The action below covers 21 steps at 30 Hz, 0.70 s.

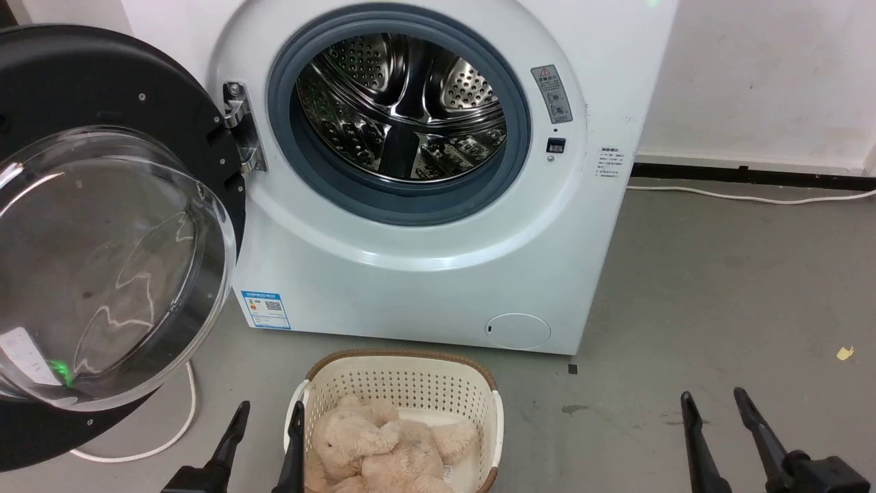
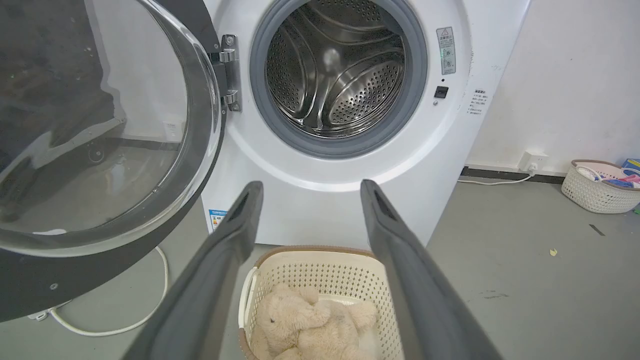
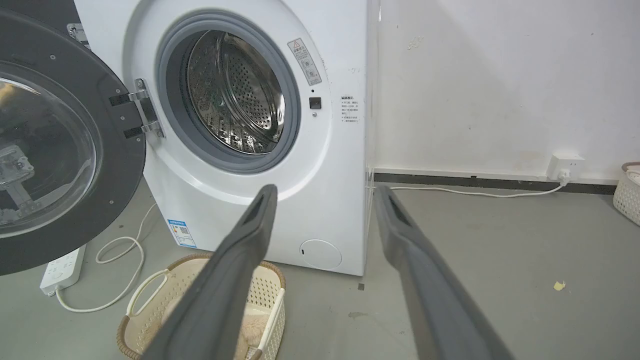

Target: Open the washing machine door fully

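Observation:
The white washing machine (image 1: 424, 274) stands ahead with its grey rubber ring and steel drum (image 1: 404, 109) exposed. Its round black door (image 1: 102, 260), with a bulging clear glass bowl, hangs swung out to the left on a metal hinge (image 1: 241, 127); the door (image 2: 95, 130) also fills the left of the left wrist view and shows again as door (image 3: 55, 150) in the right wrist view. My left gripper (image 1: 269, 411) is open, low, beside the basket's left rim, well short of the door. My right gripper (image 1: 712, 398) is open at lower right, holding nothing.
A cream laundry basket (image 1: 472, 390) holding a beige plush toy (image 1: 383, 445) sits on the grey floor in front of the machine. A white cable (image 1: 171, 431) and power strip (image 3: 62, 267) lie under the door. Another basket (image 2: 600, 187) stands by the right wall.

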Motion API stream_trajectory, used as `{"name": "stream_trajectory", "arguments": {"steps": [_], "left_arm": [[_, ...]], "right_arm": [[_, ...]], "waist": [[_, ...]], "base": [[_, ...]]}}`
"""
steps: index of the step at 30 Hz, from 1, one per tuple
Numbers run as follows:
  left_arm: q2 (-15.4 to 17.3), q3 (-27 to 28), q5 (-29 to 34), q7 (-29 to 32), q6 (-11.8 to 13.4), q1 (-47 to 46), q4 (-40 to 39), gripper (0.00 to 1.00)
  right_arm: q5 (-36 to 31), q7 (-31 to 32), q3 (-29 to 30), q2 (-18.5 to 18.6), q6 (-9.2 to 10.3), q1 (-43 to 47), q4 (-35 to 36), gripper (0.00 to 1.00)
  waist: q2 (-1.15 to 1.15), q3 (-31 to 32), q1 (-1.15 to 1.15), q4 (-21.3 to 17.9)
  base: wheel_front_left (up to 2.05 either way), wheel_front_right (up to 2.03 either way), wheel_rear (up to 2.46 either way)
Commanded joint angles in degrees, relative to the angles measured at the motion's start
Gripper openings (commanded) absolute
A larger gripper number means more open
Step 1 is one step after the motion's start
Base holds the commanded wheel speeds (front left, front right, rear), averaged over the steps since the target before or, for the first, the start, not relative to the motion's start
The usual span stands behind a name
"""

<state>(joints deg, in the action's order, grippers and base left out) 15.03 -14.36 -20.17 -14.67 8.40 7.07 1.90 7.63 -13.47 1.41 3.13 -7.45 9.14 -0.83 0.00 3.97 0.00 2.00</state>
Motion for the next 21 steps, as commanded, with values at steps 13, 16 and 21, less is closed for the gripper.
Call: {"name": "stream_trajectory", "arguments": {"steps": [13, 16, 21], "left_arm": [[-0.3, 0.1, 0.5, 0.2, -0.4, -0.1, 0.0, 0.0], [-0.6, 0.5, 1.0, 0.6, -0.6, -0.2, 0.0, 0.0], [-1.1, 1.1, 1.8, 1.2, -0.9, -0.5, -0.1, 0.0]], "right_arm": [[-0.1, 0.4, -0.4, 0.0, 0.0, -0.2, -0.9, 0.0], [-0.3, 0.7, -0.4, 0.0, 0.0, -0.4, -0.9, 0.0], [-0.6, 1.3, -0.4, 0.0, 0.0, -0.8, -0.8, 0.0]], "waist": [[0.0, 0.0, 0.0, 0.2], [0.0, -0.1, 0.0, 0.1], [0.0, -0.2, 0.0, 0.0]], "base": [[0.0, 0.0, 0.0], [0.0, 0.0, 0.0], [0.0, 0.0, 0.0]]}}
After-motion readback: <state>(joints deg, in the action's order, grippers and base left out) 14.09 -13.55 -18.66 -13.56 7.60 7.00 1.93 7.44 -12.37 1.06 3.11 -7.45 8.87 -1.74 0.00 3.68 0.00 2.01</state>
